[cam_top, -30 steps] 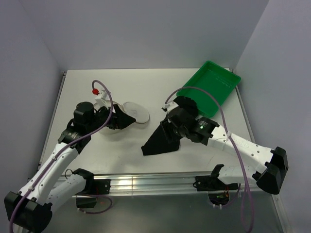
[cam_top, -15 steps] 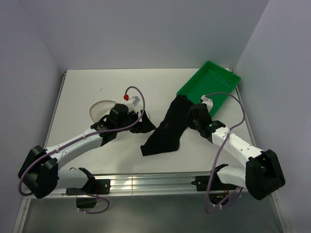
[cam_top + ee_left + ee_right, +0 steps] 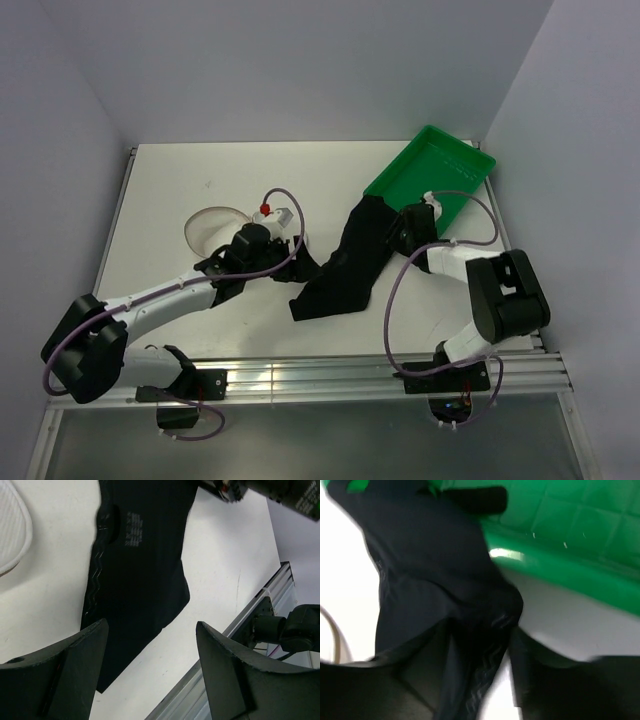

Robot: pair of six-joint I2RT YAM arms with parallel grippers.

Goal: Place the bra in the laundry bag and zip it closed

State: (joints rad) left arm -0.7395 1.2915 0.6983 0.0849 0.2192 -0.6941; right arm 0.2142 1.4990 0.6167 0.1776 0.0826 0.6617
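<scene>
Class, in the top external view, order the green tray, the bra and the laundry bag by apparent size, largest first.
1. green tray and bra: too alike to rank.
2. laundry bag: clearly smallest, though the left arm hides part of it.

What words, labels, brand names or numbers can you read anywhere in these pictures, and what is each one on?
No text can be read.
bra: a faint pale printed patch shows in the left wrist view, but it is too small and dim to read.
green tray: no lettering shows.
laundry bag: no lettering shows.
</scene>
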